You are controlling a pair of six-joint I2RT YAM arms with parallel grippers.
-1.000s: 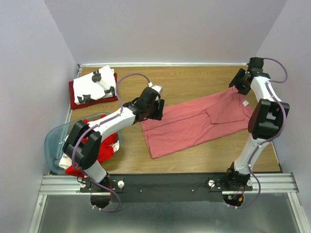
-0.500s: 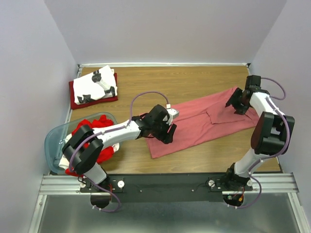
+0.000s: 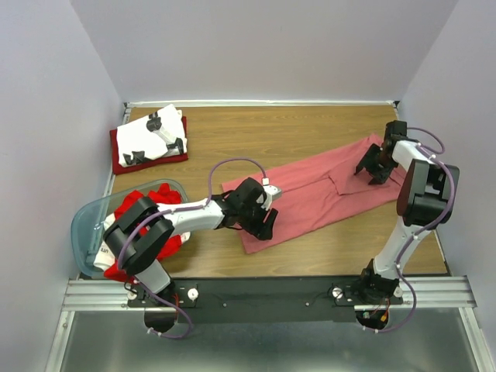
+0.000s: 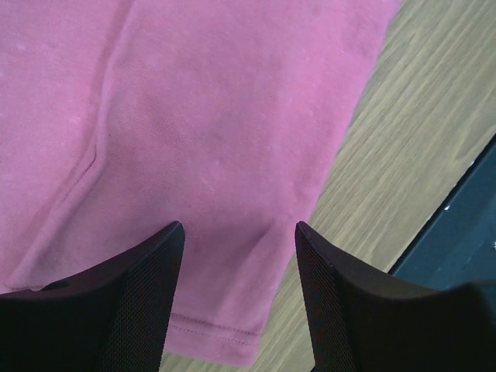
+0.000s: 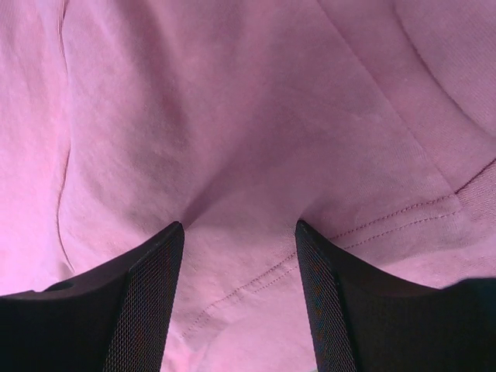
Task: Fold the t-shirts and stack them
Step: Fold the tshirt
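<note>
A salmon-pink t-shirt (image 3: 318, 194) lies as a long folded strip across the wooden table. My left gripper (image 3: 263, 221) hovers open over its near-left hem corner (image 4: 225, 341), with cloth between the fingers and nothing gripped. My right gripper (image 3: 372, 167) stands open on the shirt's right end. Its fingertips (image 5: 174, 232) press into the pink cloth (image 5: 232, 116), which puckers round them beside a stitched seam. At the back left, a folded white t-shirt with black prints (image 3: 155, 132) rests on a folded dark red one (image 3: 124, 161).
A translucent pale-blue tub (image 3: 85, 221) at the near left holds bright red and white shirts (image 3: 167, 236), and my left arm passes over it. Bare wood (image 4: 418, 147) shows right of the hem. A black rail (image 3: 271, 291) runs along the near edge. Walls close in on three sides.
My left gripper has swept from the shirt's far-left edge to its near-left corner. My right gripper has come down from the far-right corner onto the shirt's right end. Both stayed open.
</note>
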